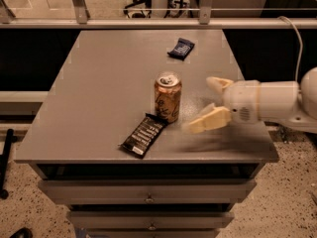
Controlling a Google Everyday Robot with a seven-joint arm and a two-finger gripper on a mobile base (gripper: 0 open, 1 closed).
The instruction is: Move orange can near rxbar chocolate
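Observation:
The orange can [168, 96] stands upright on the grey table [99, 83], near its middle front. The rxbar chocolate [143, 135], a long black wrapper with white lettering, lies just in front and left of the can, its far end touching or almost touching the can's base. My gripper [204, 103] is to the right of the can, apart from it, with its two pale fingers [208, 121] spread open and empty.
A smaller dark blue packet [181, 48] lies at the back of the table. Drawers sit under the table top. A railing and glass run behind the table. My white arm [277, 103] reaches in from the right.

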